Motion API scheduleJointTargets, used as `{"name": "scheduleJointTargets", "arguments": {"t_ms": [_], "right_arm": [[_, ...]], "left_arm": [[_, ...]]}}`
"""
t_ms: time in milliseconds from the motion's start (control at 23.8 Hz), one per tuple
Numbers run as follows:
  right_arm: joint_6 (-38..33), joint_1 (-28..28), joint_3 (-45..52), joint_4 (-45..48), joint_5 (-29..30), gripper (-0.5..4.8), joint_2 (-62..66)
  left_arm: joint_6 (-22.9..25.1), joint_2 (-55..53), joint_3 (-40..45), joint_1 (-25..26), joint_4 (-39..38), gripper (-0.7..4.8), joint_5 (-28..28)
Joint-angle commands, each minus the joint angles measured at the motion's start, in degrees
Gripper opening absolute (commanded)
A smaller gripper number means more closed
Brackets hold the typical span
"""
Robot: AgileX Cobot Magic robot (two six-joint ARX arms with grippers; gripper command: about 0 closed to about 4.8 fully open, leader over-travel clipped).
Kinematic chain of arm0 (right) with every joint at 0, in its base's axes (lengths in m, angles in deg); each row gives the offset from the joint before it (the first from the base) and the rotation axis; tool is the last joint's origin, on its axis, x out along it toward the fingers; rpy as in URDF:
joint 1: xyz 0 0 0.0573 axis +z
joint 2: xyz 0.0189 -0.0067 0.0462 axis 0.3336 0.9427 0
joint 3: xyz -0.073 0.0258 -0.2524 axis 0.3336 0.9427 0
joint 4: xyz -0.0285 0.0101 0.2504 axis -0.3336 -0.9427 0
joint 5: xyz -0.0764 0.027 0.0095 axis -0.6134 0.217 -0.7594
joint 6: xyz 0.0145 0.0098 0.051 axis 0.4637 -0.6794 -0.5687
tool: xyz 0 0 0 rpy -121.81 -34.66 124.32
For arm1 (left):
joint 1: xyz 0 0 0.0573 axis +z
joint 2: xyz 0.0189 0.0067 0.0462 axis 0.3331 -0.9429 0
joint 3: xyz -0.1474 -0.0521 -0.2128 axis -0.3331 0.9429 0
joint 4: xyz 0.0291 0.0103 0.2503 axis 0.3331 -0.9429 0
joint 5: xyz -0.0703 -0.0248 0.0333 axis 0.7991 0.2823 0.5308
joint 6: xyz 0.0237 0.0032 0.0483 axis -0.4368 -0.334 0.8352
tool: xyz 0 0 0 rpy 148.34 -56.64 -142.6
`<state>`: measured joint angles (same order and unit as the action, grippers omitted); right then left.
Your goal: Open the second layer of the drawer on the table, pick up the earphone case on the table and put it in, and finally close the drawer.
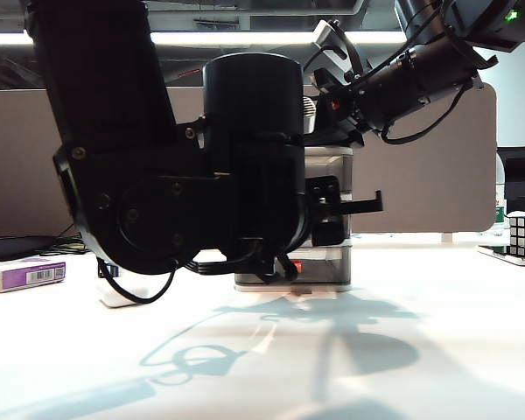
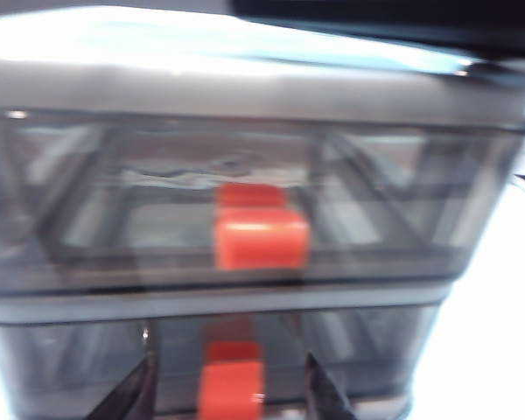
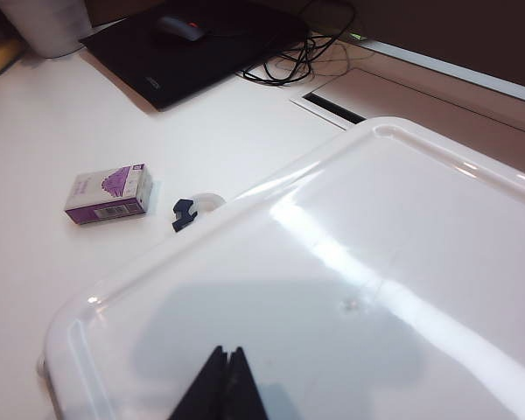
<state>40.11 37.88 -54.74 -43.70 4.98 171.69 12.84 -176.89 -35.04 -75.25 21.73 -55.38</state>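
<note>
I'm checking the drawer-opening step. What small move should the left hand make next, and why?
Probably finish closing the left hand on the lower red-orange handle in its wrist view: that handle sits between its two dark fingers, apparently ungripped. The right hand, fingers together, rests over the white cabinet top.

drawer (image 2: 245, 175) box on the white table (image 1: 420, 350)
grey drawers shut, orange handles; earphone case (image 1: 122, 293) beside it.

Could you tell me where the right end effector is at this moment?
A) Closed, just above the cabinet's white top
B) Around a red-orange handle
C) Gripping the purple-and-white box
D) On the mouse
A: the right wrist view shows the right end effector, fingertips together, over the drawer cabinet's glossy white top, while the purple-and-white box lies apart on the table.
</note>
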Motion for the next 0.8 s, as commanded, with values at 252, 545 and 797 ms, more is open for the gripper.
{"name": "scheduleJointTargets", "arguments": {"t_ms": [252,545,797], "right_arm": [[0.0,0.1,-0.3,0.6,0.0,-0.05,0.0],[0.0,0.1,-0.3,0.5,0.0,-0.05,0.0],[0.0,0.1,-0.3,0.5,0.0,-0.05,0.0]], "left_arm": [[-1.5,0.0,-0.1,0.1,-1.7,2.05,0.7],[-1.5,0.0,-0.1,0.2,-1.1,1.38,0.4],[-1.5,0.0,-0.2,0.3,-0.1,1.37,0.4]]}}
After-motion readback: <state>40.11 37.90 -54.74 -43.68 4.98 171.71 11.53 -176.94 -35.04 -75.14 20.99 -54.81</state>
